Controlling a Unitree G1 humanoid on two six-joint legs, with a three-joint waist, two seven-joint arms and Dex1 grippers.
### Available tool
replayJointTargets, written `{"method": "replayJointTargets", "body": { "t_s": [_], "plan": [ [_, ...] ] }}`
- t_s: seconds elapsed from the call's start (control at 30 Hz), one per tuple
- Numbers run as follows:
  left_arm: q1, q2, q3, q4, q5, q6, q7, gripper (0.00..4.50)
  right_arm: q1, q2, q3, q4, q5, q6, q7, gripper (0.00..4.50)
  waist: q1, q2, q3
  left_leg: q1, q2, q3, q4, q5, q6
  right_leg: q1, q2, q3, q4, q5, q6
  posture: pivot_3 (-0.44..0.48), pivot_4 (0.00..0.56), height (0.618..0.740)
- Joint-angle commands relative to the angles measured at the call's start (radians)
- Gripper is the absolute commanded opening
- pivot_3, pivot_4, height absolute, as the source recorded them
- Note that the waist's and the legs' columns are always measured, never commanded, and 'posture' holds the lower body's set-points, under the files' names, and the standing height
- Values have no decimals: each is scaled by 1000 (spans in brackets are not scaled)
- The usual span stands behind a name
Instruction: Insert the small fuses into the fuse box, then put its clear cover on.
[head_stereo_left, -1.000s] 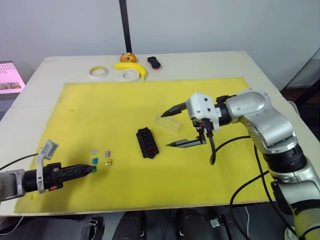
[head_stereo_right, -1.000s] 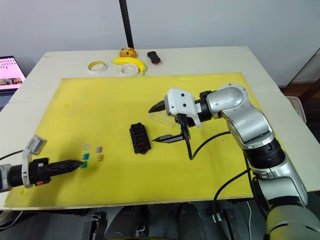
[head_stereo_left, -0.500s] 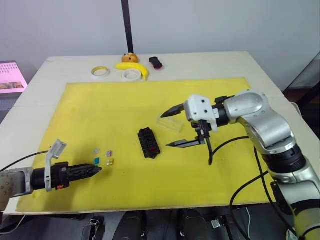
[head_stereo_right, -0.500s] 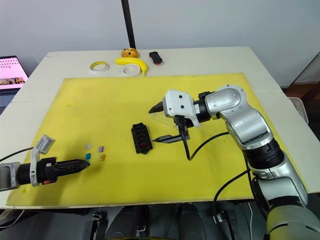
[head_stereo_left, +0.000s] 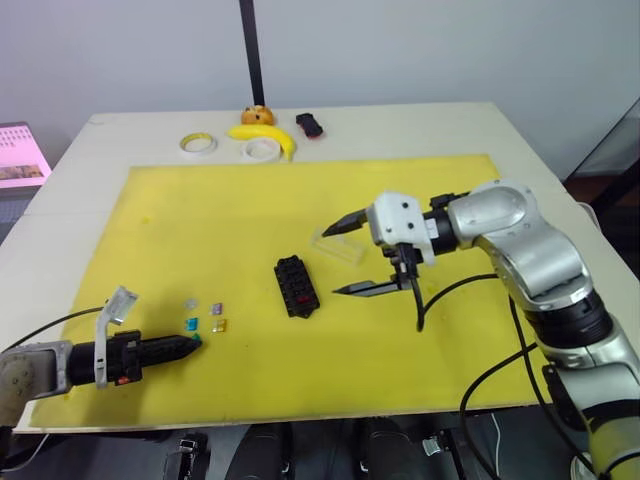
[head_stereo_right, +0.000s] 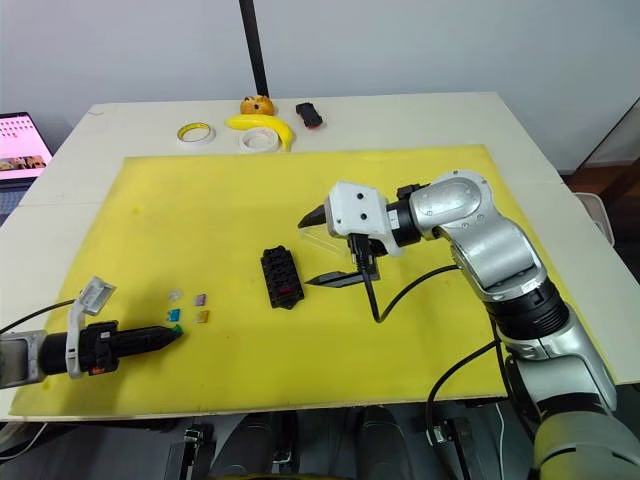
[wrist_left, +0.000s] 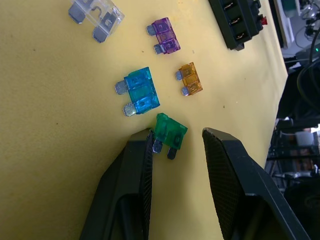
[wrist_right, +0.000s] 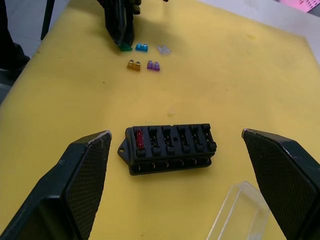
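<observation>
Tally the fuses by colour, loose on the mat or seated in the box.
Clear-grey fuse: 1, loose
Purple fuse: 1, loose
Blue fuse: 1, loose
Amber-yellow fuse: 1, loose
Green fuse: 1, loose
Red fuse: 1, seated in the fuse box
Total: 6

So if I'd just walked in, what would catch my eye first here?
Probably the little cluster of coloured fuses on the yellow mat, with the left gripper open around the green fuse, one finger touching it. Next, the black fuse box in the mat's middle, one red fuse already seated in an end slot. The right gripper hangs wide open beside it, near the clear cover.
</observation>
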Motion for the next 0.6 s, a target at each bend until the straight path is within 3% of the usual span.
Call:
{"method": "replayJointTargets", "body": {
  "t_s": [0.03,0.1,0.17,0.6],
  "plan": [
    [16,-12,-9,17,-15,21,-4,1659,-3,-9,-4,-32,-6,-16,-4,4500,-1,0,0,0,0,0,0,0,0,0,0,0,0,0,0,0,150,740],
    [13,-17,10,29,-26,29,4,1659,-1,-9,-2,-33,-7,-18,-5,4500,-2,0,0,0,0,0,0,0,0,0,0,0,0,0,0,0,150,740],
    [8,-19,26,44,-37,38,8,1123,-1,-9,0,-33,-7,-19,-5,4500,-2,0,0,0,0,0,0,0,0,0,0,1,0,0,0,0,150,740],
    [15,-33,50,50,-55,59,25,1123,6,-7,6,-34,-14,-22,-1,4500,-3,0,0,0,0,0,0,0,0,-1,0,1,0,0,0,0,150,740]
  ]
}}
